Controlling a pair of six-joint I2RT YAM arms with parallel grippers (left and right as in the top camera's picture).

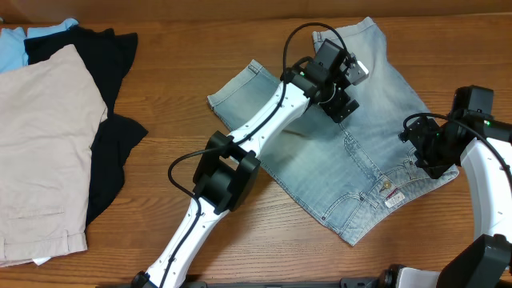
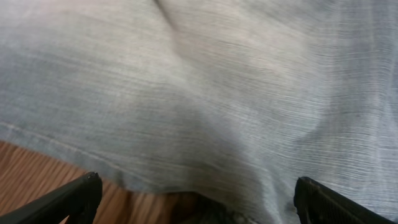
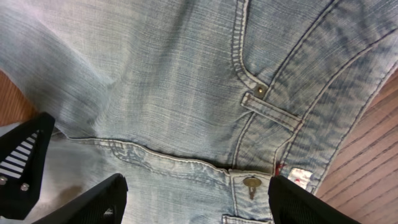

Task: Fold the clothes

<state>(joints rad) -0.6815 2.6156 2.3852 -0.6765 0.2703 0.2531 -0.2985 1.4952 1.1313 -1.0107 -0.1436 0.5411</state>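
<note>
The light blue faded denim shorts (image 1: pixel 352 160) lie spread flat on the wooden table, waistband toward the lower right, leg hems toward the upper left. My left gripper (image 1: pixel 342 102) hovers open over the middle of the shorts; its wrist view shows denim (image 2: pixel 217 87) and a fabric edge over wood between the spread fingers (image 2: pixel 199 199). My right gripper (image 1: pixel 424 152) is open over the waistband at the right edge. Its wrist view shows the fly, a brass button (image 3: pixel 252 184) and a small label (image 3: pixel 298 177) between the fingers (image 3: pixel 199 199).
Larger beige shorts (image 1: pixel 40 152) lie at the left, over a black garment (image 1: pixel 108 136). A light blue cloth (image 1: pixel 20 44) sits at the top left corner. Bare wood (image 1: pixel 176 96) lies between the piles.
</note>
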